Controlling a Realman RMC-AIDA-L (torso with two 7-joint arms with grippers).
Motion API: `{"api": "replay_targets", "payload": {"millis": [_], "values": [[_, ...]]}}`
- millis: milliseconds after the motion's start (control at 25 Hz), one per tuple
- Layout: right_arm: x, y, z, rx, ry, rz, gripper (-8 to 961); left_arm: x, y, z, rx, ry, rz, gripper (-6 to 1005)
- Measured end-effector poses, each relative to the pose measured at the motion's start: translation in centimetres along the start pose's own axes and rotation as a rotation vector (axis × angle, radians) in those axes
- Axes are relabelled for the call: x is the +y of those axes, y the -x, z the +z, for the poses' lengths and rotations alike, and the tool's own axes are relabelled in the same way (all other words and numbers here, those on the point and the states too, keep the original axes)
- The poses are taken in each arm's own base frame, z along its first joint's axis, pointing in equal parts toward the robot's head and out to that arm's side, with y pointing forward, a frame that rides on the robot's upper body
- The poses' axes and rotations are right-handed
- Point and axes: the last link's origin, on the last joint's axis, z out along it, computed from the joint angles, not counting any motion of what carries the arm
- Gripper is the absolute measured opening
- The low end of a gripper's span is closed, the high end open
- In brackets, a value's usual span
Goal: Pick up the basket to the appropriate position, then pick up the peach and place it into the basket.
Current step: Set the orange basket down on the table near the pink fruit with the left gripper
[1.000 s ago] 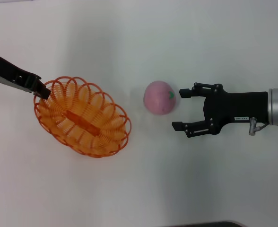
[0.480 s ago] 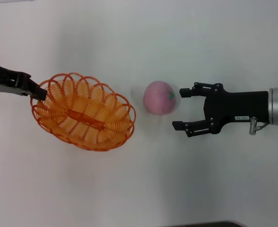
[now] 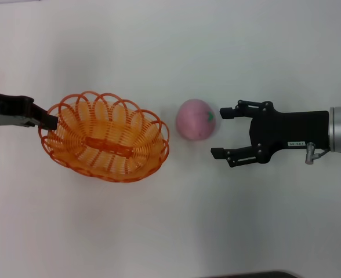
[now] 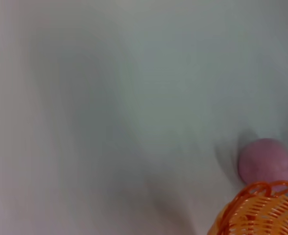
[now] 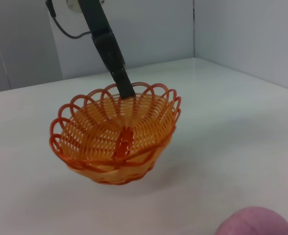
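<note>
right fingers [image 3: 217,132] just beside peach [image 3: 196,120]

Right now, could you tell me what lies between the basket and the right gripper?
The peach, in the head view, between basket and right gripper.

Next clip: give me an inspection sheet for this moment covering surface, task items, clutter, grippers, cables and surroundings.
Surface: plain white table, no marks seen.
Basket: orange openwork basket, nothing inside, gripped at its rim on the robot's left; the right wrist view shows a shadow under it, so it seems lifted.
Peach: pink peach on the table between the basket and the right gripper, apart from both.
Clutter: nothing seen.
Left gripper: left gripper shut on the basket's rim.
Right gripper: right gripper fingers open, facing the peach, not touching it.
Cables: a dark cable runs by the left arm in the right wrist view.
Surroundings: pale wall panels behind the table.
</note>
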Motion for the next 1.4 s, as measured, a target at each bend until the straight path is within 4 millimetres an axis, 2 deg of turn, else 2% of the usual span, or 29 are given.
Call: {"api": "replay_targets", "payload": {"millis": [360, 600, 1040, 1400], "values": [[-0.2, 0.3, -0.1, -0.001, -0.005, 0.001, 933, -0.7, 1.1, 0.0, 0.033, 0.028, -0.066, 46], [-0.3, 0.3, -0.2, -0.001, -0.009, -0.003, 932, -1.6, 2.6, 0.6, 0.081, 0.053, -0.153, 46], [-0.3, 0.3, -0.3, -0.003, -0.012, 0.000, 931, -0.8, 3.9, 2.2, 0.116, 0.061, -0.173, 45], [-0.3, 0.2, -0.3, -0.004, -0.016, 0.001, 930, -1.3, 5.1, 2.8, 0.154, 0.091, -0.238, 45]]}}
